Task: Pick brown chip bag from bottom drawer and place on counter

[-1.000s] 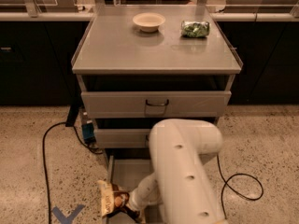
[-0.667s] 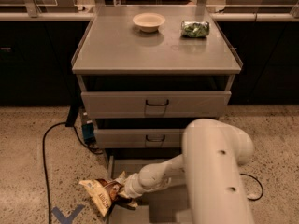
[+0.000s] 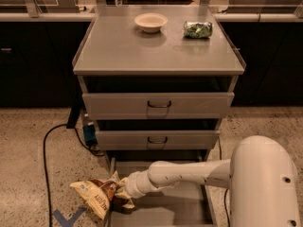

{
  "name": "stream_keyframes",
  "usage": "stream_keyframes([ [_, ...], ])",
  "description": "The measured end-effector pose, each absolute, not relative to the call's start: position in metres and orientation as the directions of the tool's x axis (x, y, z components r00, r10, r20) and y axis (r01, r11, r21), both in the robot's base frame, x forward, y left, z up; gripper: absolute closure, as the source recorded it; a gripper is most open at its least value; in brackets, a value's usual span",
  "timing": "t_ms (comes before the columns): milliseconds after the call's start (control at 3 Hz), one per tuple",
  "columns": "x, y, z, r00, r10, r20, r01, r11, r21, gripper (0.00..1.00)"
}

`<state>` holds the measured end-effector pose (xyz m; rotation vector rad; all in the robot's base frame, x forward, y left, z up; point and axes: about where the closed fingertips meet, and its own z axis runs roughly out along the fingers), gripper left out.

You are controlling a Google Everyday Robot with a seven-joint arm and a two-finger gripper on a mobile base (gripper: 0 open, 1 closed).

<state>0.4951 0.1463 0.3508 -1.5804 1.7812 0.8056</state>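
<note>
"So where was the gripper at that moment?"

"Low down, partway along the left wall of the bottom drawer. It sat on the end of the white arm, which reached in from the lower right. It was pinched onto the right end of the brown chip bag."

"And the bag itself, was it inside the tray?"

"Mostly not. It stuck out leftward across the drawer's left wall, with most of its crumpled length over the speckled floor. A blue mark lay on the floor just below it. Whether the bag's far end touched the floor, I could not tell."

"How did the drawer stand?"

"Pulled out towards the camera, below the upper drawer front and the lower drawer front. Its flat grey floor showed under the arm."

"And the counter?"

"It carried a pale bowl near the back middle. A small green and silver can lay to the bowl's right, apart from it. Beside the cabinet, on its left, a dark cable looped over the floor."
</note>
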Motion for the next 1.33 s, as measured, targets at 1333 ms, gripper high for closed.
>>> stream_keyframes([
  [1333, 0.535, 0.129, 0.546, 0.048, -0.388, -0.92, -0.994, 0.074, -0.083, 1.0],
])
